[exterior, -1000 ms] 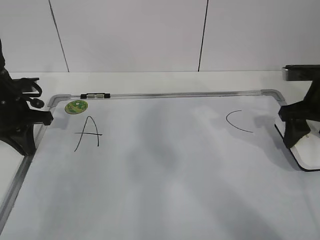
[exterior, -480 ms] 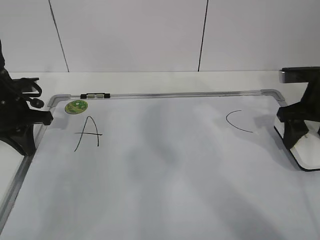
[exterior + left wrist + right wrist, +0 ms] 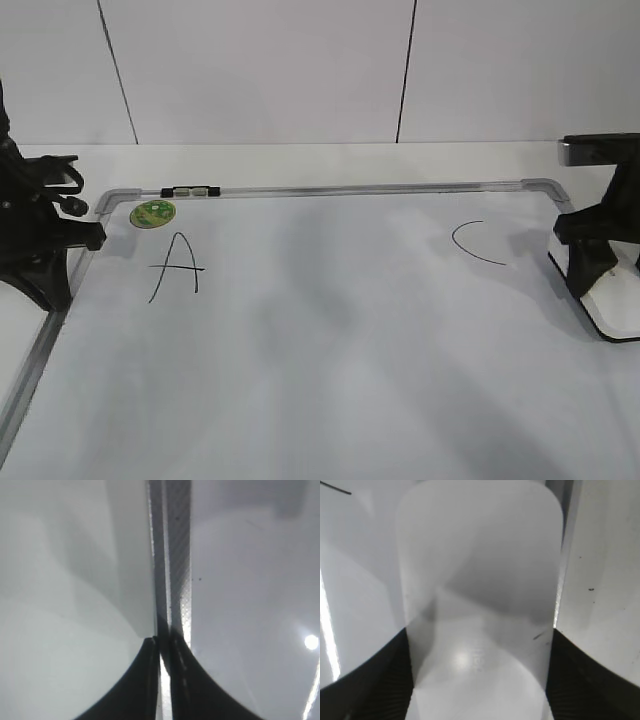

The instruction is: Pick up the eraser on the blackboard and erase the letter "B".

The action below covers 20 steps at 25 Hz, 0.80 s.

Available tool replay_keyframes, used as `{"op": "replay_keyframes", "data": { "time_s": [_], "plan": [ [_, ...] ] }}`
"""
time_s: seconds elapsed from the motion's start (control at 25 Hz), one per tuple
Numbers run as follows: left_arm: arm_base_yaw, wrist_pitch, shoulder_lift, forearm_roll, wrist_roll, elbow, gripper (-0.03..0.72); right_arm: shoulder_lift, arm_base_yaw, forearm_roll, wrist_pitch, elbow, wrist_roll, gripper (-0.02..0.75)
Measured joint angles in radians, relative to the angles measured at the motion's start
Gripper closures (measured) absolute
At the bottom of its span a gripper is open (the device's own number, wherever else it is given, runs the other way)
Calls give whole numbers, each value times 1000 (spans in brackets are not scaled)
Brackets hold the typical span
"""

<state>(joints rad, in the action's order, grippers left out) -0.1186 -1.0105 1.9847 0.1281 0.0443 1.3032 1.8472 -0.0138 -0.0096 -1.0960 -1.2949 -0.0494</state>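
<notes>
Eraser (image 3: 480, 595) between right jaws (touching).

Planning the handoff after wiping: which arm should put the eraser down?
The right. Its hand already straddles the eraser at the blackboard's right edge; the left hand sits shut over the left frame.

eraser (image 3: 618, 305): cut off by exterior view's right edge | right end effector (image 3: 479, 680): fingertips low in right-wrist frame | eraser lettering: blurred, unreadable
</notes>
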Motion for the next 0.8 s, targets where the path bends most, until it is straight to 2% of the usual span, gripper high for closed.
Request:
{"op": "replay_keyframes", "data": {
  "time_s": [0.8],
  "plan": [
    [0, 0, 0, 0, 0, 0, 669, 0, 0, -2, 0, 0, 0, 192]
  ]
}}
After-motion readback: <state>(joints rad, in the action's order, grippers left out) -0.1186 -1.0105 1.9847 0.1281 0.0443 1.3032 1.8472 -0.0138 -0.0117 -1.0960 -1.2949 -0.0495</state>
